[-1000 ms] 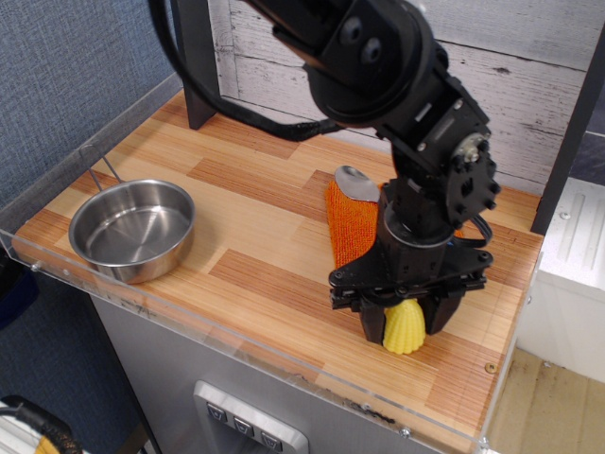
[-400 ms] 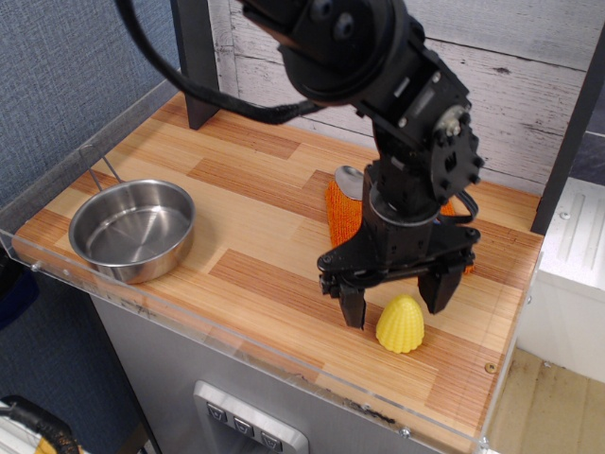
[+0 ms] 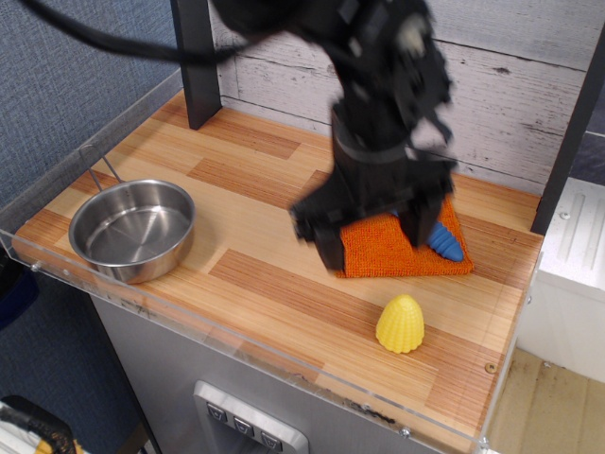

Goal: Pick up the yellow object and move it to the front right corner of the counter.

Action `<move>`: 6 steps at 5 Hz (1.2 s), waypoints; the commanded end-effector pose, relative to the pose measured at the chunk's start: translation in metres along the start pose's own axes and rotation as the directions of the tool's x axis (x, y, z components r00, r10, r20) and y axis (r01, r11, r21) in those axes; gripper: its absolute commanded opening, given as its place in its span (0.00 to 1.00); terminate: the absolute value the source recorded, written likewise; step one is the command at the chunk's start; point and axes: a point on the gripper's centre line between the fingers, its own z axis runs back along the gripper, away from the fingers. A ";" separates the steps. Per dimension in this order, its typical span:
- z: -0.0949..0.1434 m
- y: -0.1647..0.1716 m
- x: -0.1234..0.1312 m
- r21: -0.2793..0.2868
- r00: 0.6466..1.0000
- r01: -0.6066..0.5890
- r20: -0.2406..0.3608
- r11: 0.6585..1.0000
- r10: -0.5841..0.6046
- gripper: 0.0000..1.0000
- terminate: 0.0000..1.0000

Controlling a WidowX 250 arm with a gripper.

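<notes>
Yellow bumpy dome-shaped plastic corn tip (image 3: 400,323) upright, lower right of frame on wood-plank counter (image 3: 265,274) | black gripper (image 3: 376,234) blurred above centre, fingers spread, empty | orange cloth (image 3: 388,248) beneath | steel bowl (image 3: 132,229) left.

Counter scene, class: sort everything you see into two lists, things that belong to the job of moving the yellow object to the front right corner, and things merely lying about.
Belongs to the job:
- yellow object
- counter
- tool

Merely lying about:
- steel bowl
- orange cloth
- blue item on the cloth
</notes>
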 end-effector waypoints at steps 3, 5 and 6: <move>0.065 0.020 0.035 -0.078 0.979 -0.137 0.140 0.987 0.147 1.00 0.00; 0.065 0.020 0.035 -0.078 0.979 -0.137 0.140 0.987 0.147 1.00 0.00; 0.065 0.020 0.035 -0.078 0.979 -0.137 0.140 0.987 0.147 1.00 0.00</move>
